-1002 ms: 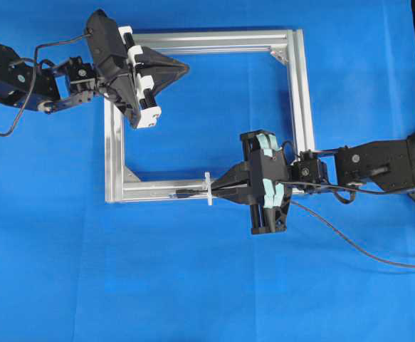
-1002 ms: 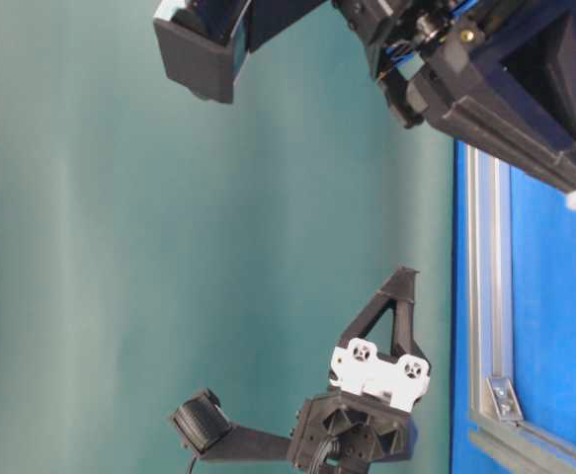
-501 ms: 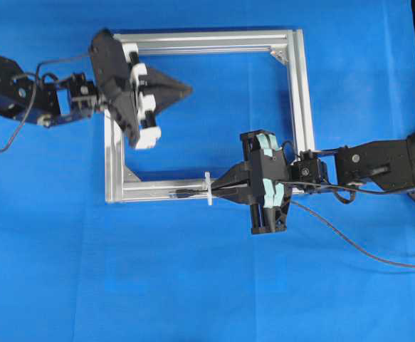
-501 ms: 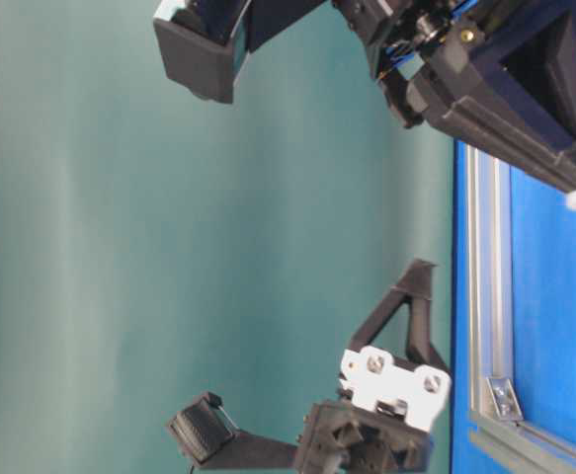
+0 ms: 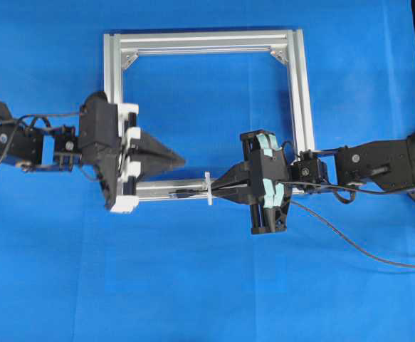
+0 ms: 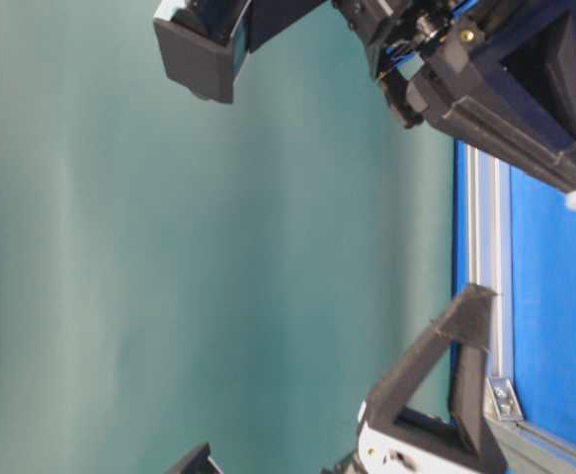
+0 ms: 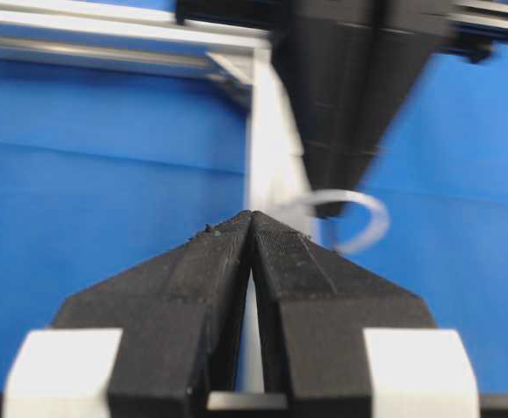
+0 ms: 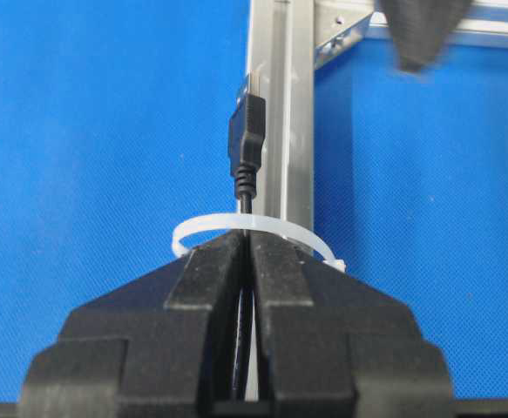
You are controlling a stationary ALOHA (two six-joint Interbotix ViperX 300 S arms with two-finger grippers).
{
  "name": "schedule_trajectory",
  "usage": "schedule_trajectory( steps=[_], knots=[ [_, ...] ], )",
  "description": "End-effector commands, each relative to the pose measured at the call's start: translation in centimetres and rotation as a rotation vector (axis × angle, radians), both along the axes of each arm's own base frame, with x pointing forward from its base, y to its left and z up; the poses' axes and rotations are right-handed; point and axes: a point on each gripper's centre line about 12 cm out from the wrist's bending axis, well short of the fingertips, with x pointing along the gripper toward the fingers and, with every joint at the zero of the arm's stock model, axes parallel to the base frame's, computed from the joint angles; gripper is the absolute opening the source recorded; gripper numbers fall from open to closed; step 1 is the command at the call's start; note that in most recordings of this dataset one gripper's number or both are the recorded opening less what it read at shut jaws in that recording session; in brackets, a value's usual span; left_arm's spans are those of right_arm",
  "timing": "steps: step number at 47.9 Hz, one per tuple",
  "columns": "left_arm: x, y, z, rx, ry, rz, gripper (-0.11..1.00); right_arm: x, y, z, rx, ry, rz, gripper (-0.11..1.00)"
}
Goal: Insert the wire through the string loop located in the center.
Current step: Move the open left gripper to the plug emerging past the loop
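My right gripper (image 8: pixel 247 239) pinches the thin black wire (image 8: pixel 246 144), its plug already past the small white string loop (image 8: pixel 252 228) on the silver aluminium frame (image 5: pixel 301 92); I would bring the closed, empty left gripper (image 5: pixel 181 158) beside the plug, open, then pull straight.

a brushed, silvery metal frame (image 5: pixel 298 92) is laid on a matt blue cloth (image 5: pixel 193 285). the loop (image 8: pixel 252 228) looks of smooth white plastic, the wire (image 8: pixel 247 144) of black matt plastic; finely ribbed fingers (image 7: pixel 281 254) are seen.
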Motion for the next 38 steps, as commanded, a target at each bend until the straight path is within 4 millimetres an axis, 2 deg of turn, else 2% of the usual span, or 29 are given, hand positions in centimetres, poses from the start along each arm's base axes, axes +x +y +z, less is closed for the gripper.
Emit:
schedule_trajectory(
  steps=[1,4,28,33,38],
  knots=[
    [0.06,-1.08,1.11,-0.007,-0.035,-0.030,0.00,0.34,0.10,0.93,0.000,-0.034,0.004,-0.02],
    [0.01,-1.52,1.07,-0.009,-0.032,-0.042,0.00,0.34,0.10,0.87,0.000,-0.032,0.004,-0.02],
    [0.25,-1.12,0.85,0.004,-0.012,-0.034,0.02,0.34,0.10,0.93,0.000,-0.034,0.004,-0.02],
    [0.30,-1.12,0.90,-0.002,-0.014,-0.032,0.22,0.33,0.10,0.91,0.000,-0.032,0.004,-0.02],
    [0.36,-1.30,0.89,-0.006,-0.012,-0.036,0.55,0.33,0.10,0.91,0.000,-0.032,0.004,-0.02]
  ],
)
